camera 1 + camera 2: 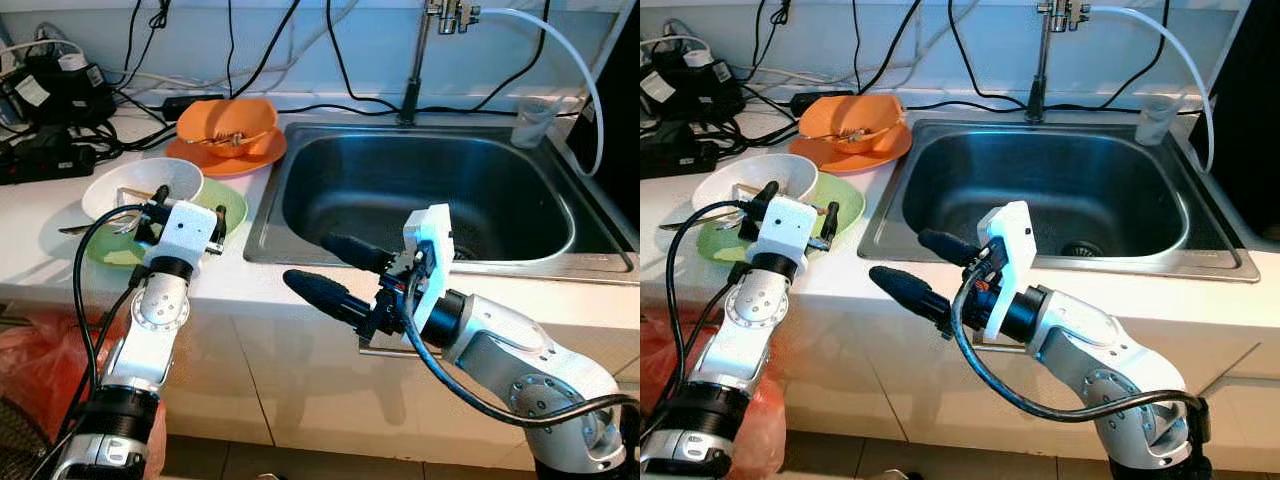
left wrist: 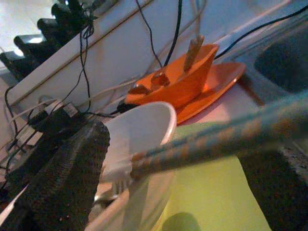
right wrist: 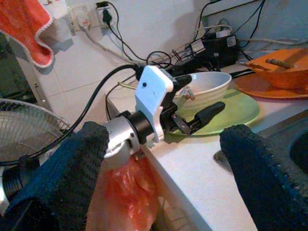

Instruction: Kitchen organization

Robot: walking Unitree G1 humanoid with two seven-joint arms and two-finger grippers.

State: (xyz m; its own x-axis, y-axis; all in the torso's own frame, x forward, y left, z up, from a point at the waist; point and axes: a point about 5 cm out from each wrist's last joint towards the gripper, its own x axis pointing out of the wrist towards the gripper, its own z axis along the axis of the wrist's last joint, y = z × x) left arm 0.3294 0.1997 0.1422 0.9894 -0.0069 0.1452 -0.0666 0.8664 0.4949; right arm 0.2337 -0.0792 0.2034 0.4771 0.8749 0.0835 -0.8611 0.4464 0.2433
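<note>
Dirty dishes stacked on the counter left of the sink, both arms reaching in.

A white bowl (image 1: 140,187) with utensils in it sits on a green plate (image 1: 226,203); behind them an orange bowl (image 1: 226,124) rests on an orange plate (image 1: 232,159). The left gripper (image 1: 182,222) is at the white bowl's rim, its fingers apart around a thin patterned handle (image 2: 226,132); whether they touch it, I cannot tell. The right gripper (image 1: 330,270) hangs wide open and empty at the steel sink's (image 1: 420,190) front edge.
</note>
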